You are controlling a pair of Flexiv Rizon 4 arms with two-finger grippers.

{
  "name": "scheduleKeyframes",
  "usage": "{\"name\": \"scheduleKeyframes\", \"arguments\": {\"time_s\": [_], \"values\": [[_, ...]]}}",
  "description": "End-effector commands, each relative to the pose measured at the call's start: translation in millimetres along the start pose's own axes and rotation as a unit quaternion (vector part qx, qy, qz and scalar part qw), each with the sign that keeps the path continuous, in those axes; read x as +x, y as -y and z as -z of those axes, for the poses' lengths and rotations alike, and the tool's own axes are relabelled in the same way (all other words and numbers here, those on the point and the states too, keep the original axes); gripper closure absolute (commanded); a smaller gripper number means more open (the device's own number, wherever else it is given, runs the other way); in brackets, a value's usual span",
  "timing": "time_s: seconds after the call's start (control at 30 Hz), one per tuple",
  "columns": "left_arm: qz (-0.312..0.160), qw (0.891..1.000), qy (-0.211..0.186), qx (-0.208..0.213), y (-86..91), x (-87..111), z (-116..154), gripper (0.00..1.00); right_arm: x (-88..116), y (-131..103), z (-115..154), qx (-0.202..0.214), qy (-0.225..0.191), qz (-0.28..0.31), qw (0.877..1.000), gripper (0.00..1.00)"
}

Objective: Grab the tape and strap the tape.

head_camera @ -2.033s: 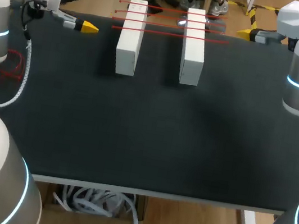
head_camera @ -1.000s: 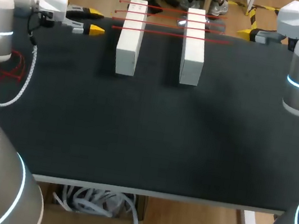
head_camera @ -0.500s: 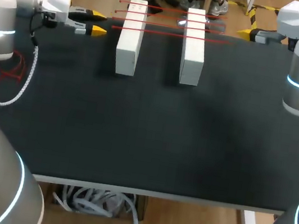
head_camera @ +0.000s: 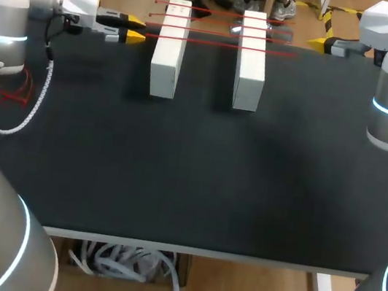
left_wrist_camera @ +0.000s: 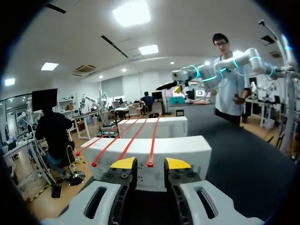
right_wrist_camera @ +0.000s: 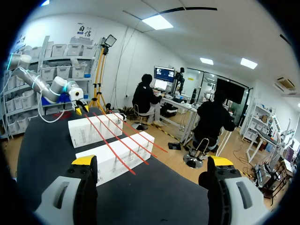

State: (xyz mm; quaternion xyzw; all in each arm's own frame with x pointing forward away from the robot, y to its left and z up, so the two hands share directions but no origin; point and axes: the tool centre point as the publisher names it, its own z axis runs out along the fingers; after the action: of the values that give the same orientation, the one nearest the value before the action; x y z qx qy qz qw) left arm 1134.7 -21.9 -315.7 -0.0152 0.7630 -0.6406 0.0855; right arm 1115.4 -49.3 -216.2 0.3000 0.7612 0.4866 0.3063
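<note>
In the head view the job looks to be at the grabbing stage. The left pincer (head_camera: 136,28) sits right at the left ends of the four red tapes (head_camera: 212,32). These lie across two white blocks (head_camera: 168,53) at the far side of the tabletop (head_camera: 189,174). The left arm comes in level from the left, its fingers pointing along the tapes. The right pincer (head_camera: 317,41) hangs by the far right edge, well apart from the tapes' other ends.

In the left wrist view, the left pincer (left_wrist_camera: 151,164) is parted only narrowly. One tape end (left_wrist_camera: 150,163) reaches in between the yellow tips, and neither tip visibly presses on it. I'd say the next move is to close on that end and keep level, so the near block (left_wrist_camera: 187,150) isn't nudged.

In the right wrist view, the right pincer (right_wrist_camera: 152,161) stands spread wide with nothing in it. The red tapes (right_wrist_camera: 117,140) and white blocks (right_wrist_camera: 119,161) lie ahead of it.
</note>
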Motion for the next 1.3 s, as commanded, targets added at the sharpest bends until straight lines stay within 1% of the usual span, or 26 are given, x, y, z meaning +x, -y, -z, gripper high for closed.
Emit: {"name": "scheduleKeyframes", "arguments": {"time_s": [0.03, 0.3, 0.4, 0.7, 0.77, 0.9, 0.97, 1.0, 1.17, 1.3], "values": [[0.0, 1.0, -0.013, 0.006, -4.1, -8.2, -6.3, 0.75, 0.0, 0.3, 0.5, -0.001, 0.0, 0.0, 1.0, 0.0], [0.001, 1.0, -0.019, 0.009, -5.6, -7.6, -10.8, 0.81, 0.0, 0.3, 0.5, -0.001, 0.0, 0.0, 1.0, 0.0], [0.002, 1.0, -0.019, 0.01, -6.3, -7.1, -11.5, 0.8, 0.0, 0.3, 0.5, -0.001, 0.0, 0.0, 1.0, 0.0], [0.003, 1.0, -0.02, 0.012, -8.3, -4.2, -12.7, 0.82, 0.0, 0.3, 0.5, -0.001, 0.0, 0.0, 1.0, 0.0], [0.004, 1.0, -0.021, 0.011, -8.5, -3.7, -12.8, 0.86, 0.0, 0.3, 0.5, -0.001, 0.0, 0.0, 1.0, 0.0], [0.004, 1.0, -0.021, 0.011, -9.0, -3.2, -12.8, 0.89, 0.0, 0.3, 0.5, -0.001, 0.0, 0.0, 1.0, 0.0], [0.004, 1.0, -0.021, 0.011, -9.1, -3.2, -12.8, 0.99, 0.0, 0.3, 0.5, -0.001, 0.0, 0.0, 1.0, 0.0], [0.004, 1.0, -0.021, 0.011, -9.1, -3.1, -12.8, 1.0, 0.0, 0.3, 0.5, -0.001, 0.0, 0.0, 1.0, 0.0], [0.004, 1.0, -0.023, 0.011, -8.7, -3.4, -12.8, 1.0, 0.0, 0.3, 0.5, -0.001, 0.0, 0.0, 1.0, 0.0], [0.003, 1.0, -0.028, 0.005, -4.2, -2.4, -12.1, 1.0, 0.0, 0.3, 0.5, -0.001, 0.0, 0.0, 1.0, 0.0]]}}
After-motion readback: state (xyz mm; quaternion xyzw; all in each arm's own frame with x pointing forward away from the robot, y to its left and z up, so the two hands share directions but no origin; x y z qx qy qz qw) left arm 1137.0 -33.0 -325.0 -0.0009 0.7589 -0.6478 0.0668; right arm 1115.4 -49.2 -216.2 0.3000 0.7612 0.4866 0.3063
